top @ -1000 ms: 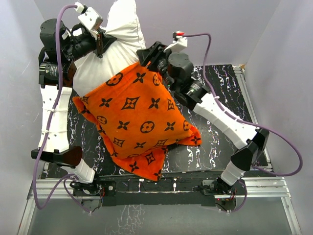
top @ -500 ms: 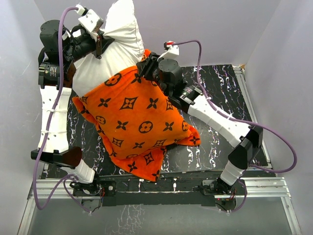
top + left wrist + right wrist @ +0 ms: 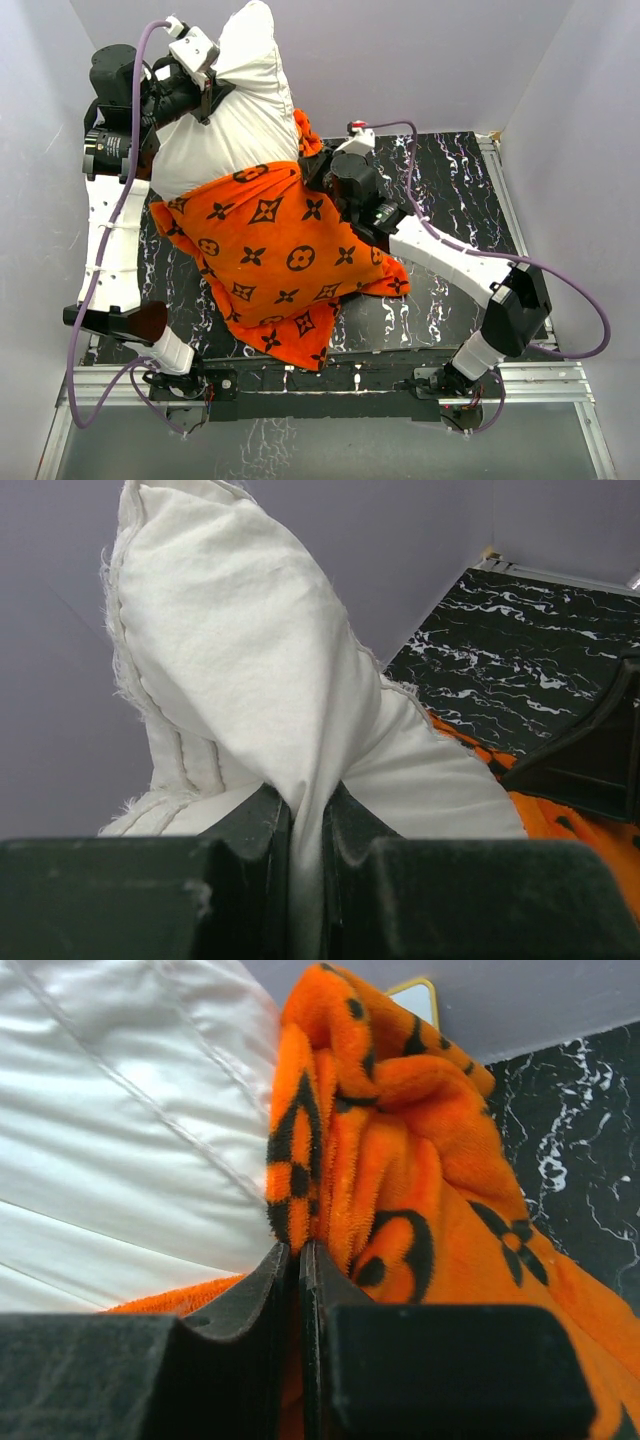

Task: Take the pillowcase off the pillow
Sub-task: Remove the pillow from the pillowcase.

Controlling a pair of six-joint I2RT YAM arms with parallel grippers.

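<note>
Pillowcase of bright orange soft fabric, printed with dark brown flower, star and circle motifs (image 3: 285, 255), covers the lower part of a large plump pillow of plain off-white fabric (image 3: 235, 110). The two together lie slantwise across the left half of a black surface veined with white (image 3: 450, 180). The bare white end of the pillow is raised over the far left corner of the surface. The covered end points toward the near edge, where a loose flap of the pillowcase lies flat on the surface between the two arm bases. Another flap spreads toward the middle of the surface, beside the right arm. The open mouth of the pillowcase runs across the pillow about halfway up, bunched higher on its right side.

The left gripper (image 3: 207, 98) is closed on the pillow. Its wrist view shows a fold of white fabric pinched tight between the two dark fingers (image 3: 250, 825), with the rest of the cushion ballooning above them. The right gripper (image 3: 308, 168) is closed on the pillowcase at the bunched right end of its mouth. In its wrist view a ridge of orange pile is squeezed between the fingers (image 3: 245, 1290), with smooth white pillow just to the left and the marbled surface to the right. A purple cable (image 3: 118, 170) runs up the left arm, and another arcs over the right.
</note>
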